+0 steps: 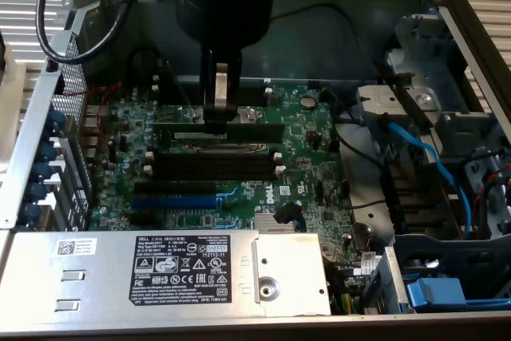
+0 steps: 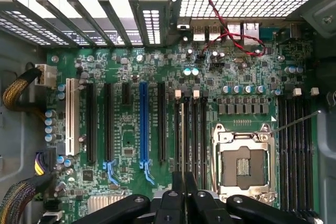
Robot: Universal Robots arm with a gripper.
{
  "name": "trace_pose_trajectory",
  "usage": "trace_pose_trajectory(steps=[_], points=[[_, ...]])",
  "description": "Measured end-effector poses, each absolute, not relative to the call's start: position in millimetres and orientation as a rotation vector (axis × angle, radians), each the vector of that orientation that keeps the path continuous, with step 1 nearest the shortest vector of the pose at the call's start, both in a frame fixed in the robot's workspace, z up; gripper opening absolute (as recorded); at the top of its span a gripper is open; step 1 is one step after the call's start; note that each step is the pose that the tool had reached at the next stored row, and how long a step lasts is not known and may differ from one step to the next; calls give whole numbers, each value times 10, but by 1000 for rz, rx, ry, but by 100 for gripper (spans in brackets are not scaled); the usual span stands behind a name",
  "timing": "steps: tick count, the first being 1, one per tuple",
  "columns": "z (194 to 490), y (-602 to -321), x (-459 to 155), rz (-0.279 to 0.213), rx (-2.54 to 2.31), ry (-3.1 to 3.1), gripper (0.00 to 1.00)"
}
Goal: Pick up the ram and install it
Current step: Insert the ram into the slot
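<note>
Step in hand, my read: lining the ram up w/ a slot and pressing it home. Notes run from the exterior view's left.

Blue expansion slot (image 1: 172,200): left part of the board, not the target, so keep off it.

Memory slots (image 1: 211,167): black bank just beside it toward centre, white end clips (image 1: 279,169) at the ends on the exterior view's right. To do it well:
- Stick parallel to the slot along its whole length, no yaw, no tilt.
- Notch matched to the slot key (too small to check here).
- Clips swung out before the push.
- Push straight down w/ force at mid-length so both ends seat together.

Risk, my judgement: a skewed entry jams one end and stresses the board.

Ram (image 1: 251,127): dark green, level, lengthwise parallel to the slots, over the slot/socket area. Can't tell if its lower edge touches a slot. In the wrist view the ram (image 2: 182,140) shows edge-on as a thin line running along one of the memory slots (image 2: 195,129), in the bank next to the CPU socket (image 2: 244,163). Alignment looks good.

Gripper (image 1: 219,117): hangs from above at approx. mid-length of the stick. Jaws nearly closed, the gap only ram-thick, pinching the ram's upper edge. The wrist view of the gripper (image 2: 182,184) agrees. Touches nothing else.

Blue cables (image 1: 423,157): on the exterior view's right, well apart from the work.
</note>
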State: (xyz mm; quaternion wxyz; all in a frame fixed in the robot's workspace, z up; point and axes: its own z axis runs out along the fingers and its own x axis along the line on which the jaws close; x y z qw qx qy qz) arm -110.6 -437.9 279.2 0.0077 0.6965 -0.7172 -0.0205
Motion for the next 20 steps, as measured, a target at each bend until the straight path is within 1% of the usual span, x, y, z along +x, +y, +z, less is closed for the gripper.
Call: trace_pose_trajectory(steps=[20], points=[[2634,-4312,-1103,-65,2208,-2209,12]])
